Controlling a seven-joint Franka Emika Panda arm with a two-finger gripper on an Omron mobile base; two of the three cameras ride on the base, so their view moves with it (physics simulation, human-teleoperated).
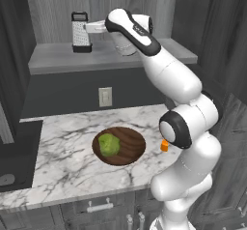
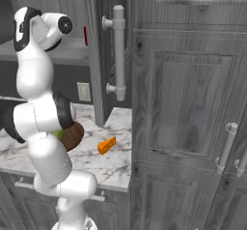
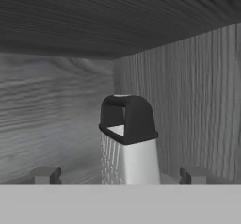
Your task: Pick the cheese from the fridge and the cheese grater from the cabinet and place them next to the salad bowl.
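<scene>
Silver, dotted and black-handled, the cheese grater [image 1: 81, 32] stands upright on the cabinet [image 1: 58, 2] shelf, with the gripper [image 3: 120, 175] just short of it, jaws spread wide and holding nothing. Below, on the marble surface [image 1: 62, 151], the cheese [image 2: 107, 145] lies near the salad bowl [image 1: 130, 147]. No readable writing shows.

cheese grater [image 1: 81, 32] — 1 | cheese [image 2: 107, 145] — 1 | salad bowl [image 1: 132, 144] — 1

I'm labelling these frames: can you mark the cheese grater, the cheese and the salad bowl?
cheese grater [image 1: 81, 35]: left base view, dotted metal face.
cheese [image 2: 107, 145]: right base view, orange side of the wedge.
salad bowl [image 1: 131, 143]: left base view, bare wooden inside, right of the lettuce.
</scene>
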